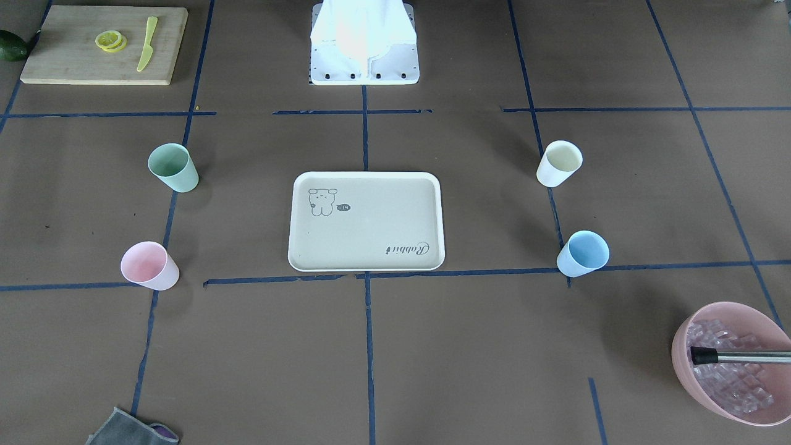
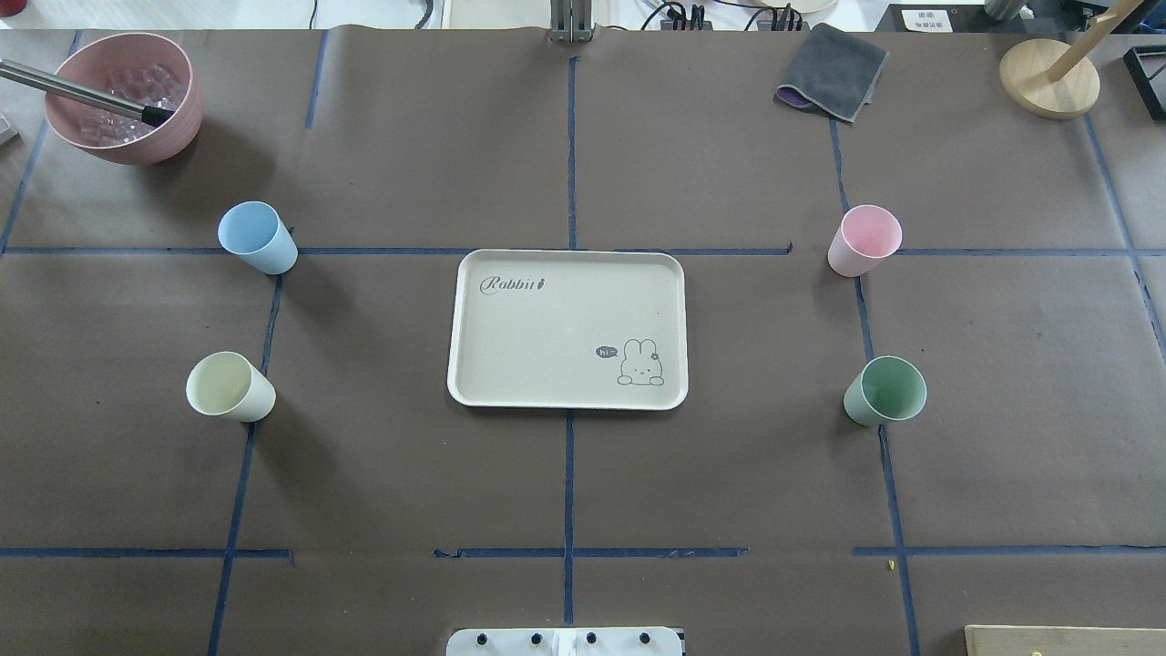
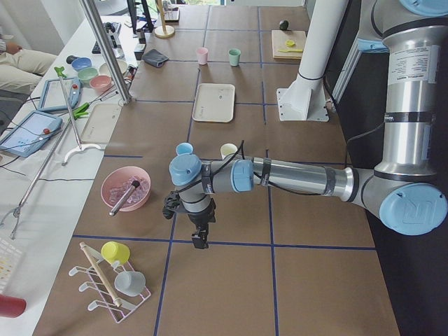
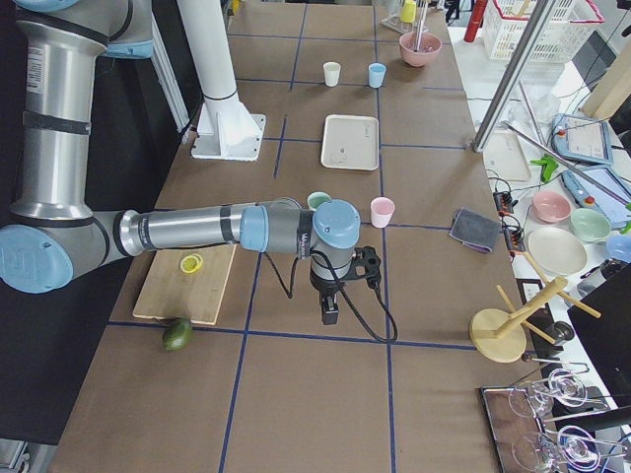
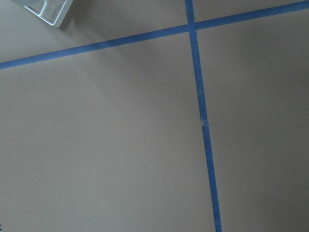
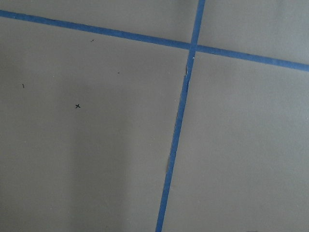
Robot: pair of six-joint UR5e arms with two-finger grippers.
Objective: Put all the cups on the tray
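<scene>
The blue cup point(image 2: 258, 237) and cream cup point(image 2: 230, 387) stand off the tray's point(image 2: 547, 328) left side, the pink cup point(image 2: 864, 240) and green cup point(image 2: 884, 391) off its right, so each arm had best set its near pair spaced inside the rim, clear of "Rabbit" and "hi~"; whether the left gripper point(image 3: 200, 241) or right gripper point(image 4: 329, 315) is released or clenched I cannot tell.

Cups: mint green cup point(image 2: 885, 390), pale pink cup point(image 2: 864, 240), cream cup point(image 2: 230, 386), light blue cup point(image 2: 257, 237). Tray point(image 2: 547, 337) beige, white rim, grey animal drawing and script. Desk point(image 2: 410, 474) brown, blue tape grid. Bowl point(image 2: 178, 118) pink. Cloth point(image 2: 833, 71) grey. My left end effector point(image 3: 199, 243) and right end effector point(image 4: 330, 316) black.
</scene>
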